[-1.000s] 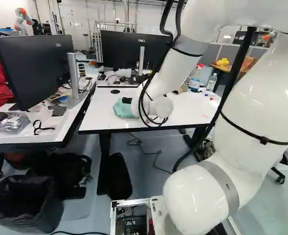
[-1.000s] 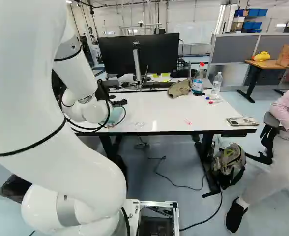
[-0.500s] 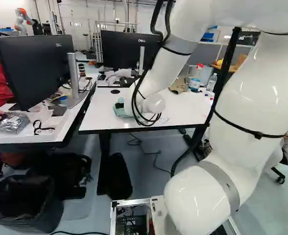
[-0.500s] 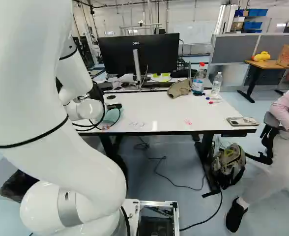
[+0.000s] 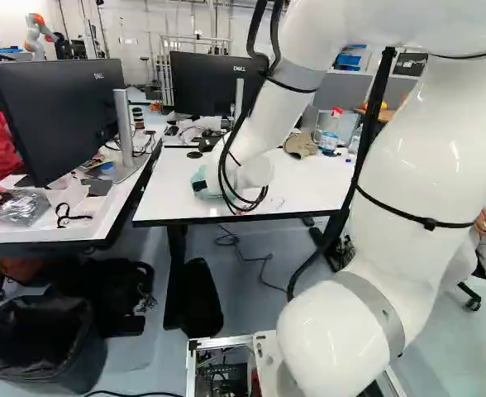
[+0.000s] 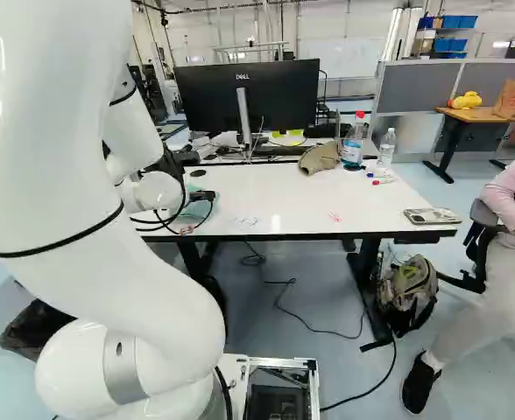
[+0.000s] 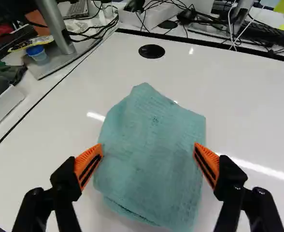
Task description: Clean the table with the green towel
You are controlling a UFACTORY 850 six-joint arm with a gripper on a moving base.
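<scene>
Towel, left base view: the green towel (image 5: 198, 176) is seen on the white table (image 5: 309, 180), left of the frame's middle and partly hidden by the arm (image 5: 264, 124).
Gripper, left base view: only a dark part of the gripper (image 5: 200, 186) is shown, at the towel; the rest is hidden by the arm.
Cap, left base view: the cap (image 5: 299, 145) is placed on the table, right of the frame's middle, with a spray bottle (image 5: 329, 132) standing near it.
Bin, left base view: the black-lined bin (image 5: 40, 343) is seen at the lower left.
Table, right base view: the middle of the frame is crossed by the table; the towel is mostly hidden by the arm and its cables, at the left.
Bottles, right base view: the spray bottle and a water bottle (image 6: 387, 149) are stood upright, right of the middle, with markers (image 6: 382, 181) lying near them.
Backpack, right base view: the backpack (image 6: 408, 293) is set on the floor, at the lower right.
Fingers, wrist view: the fingers of the gripper (image 7: 148, 152) are spread wide, one at each side of the towel, which is laid flat between them; whether it is touched cannot be told.
Grommet, wrist view: the round black grommet (image 7: 151, 51) is seen in the tabletop, ahead of the towel.
</scene>
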